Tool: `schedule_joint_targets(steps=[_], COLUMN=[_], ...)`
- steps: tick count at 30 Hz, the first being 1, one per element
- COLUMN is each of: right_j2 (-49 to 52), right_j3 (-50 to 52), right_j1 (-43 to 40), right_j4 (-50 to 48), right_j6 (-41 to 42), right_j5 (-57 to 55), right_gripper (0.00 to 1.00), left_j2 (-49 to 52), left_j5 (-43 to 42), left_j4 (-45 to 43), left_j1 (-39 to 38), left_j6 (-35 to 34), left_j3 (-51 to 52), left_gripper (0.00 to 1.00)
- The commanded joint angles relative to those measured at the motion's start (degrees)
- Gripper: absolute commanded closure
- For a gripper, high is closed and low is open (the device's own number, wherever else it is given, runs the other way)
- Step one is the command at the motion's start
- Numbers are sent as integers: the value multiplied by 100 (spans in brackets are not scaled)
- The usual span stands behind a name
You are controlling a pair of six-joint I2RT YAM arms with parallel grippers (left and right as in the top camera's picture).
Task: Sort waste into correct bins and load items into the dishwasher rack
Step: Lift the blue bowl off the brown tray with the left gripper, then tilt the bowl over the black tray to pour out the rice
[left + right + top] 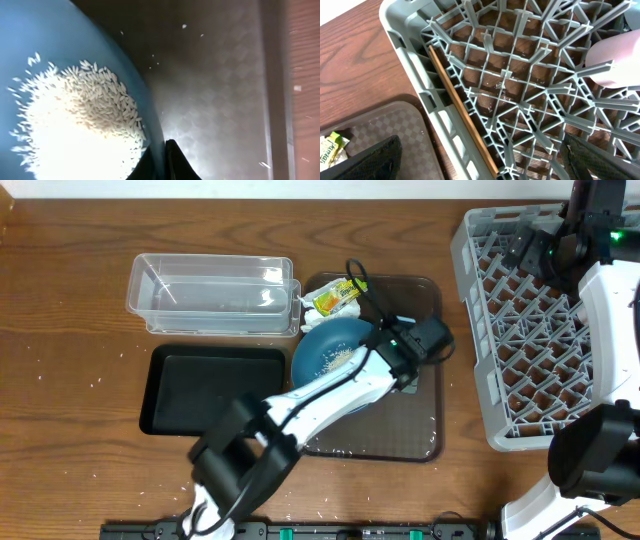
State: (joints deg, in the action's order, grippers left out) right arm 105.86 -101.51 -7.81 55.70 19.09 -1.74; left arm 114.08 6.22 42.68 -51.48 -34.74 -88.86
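Blue bowl (60,30) rim sits clamped between left fingers (173,161).

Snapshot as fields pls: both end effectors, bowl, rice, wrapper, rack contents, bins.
left end effector: shut on the rim of the light-blue bowl
right end effector: open, over the dishwasher rack
rice: heaped inside the light-blue bowl
bowl location: on the brown serving tray
wrapper: at the serving tray's far edge, beside the bowl
rack contents seen: wooden chopstick along one wall; pink bowl, partly in view
bins: clear tub and black tray, left of the serving tray
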Motion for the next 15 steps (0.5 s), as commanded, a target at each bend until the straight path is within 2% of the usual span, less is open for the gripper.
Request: schedule_joint_targets(steps=[1,11,15], right_j2=[-74,-74,-74], right_j3=[-15,-15,-15], right_j1=[-4,-4,-4], right_j4=[7,7,7], right_j6=[79,79,79], right_j5=[-17,-17,-17], right_gripper=[1,1,1], left_j2=[-472,-1259,-1532], left_j5=[138,129,-162], left_j4=[133,651,837], left_j1=[15,203,398], left_j6=[-92,-118,-120], left_j3=[-4,-4,-4], left_gripper=[94,94,94])
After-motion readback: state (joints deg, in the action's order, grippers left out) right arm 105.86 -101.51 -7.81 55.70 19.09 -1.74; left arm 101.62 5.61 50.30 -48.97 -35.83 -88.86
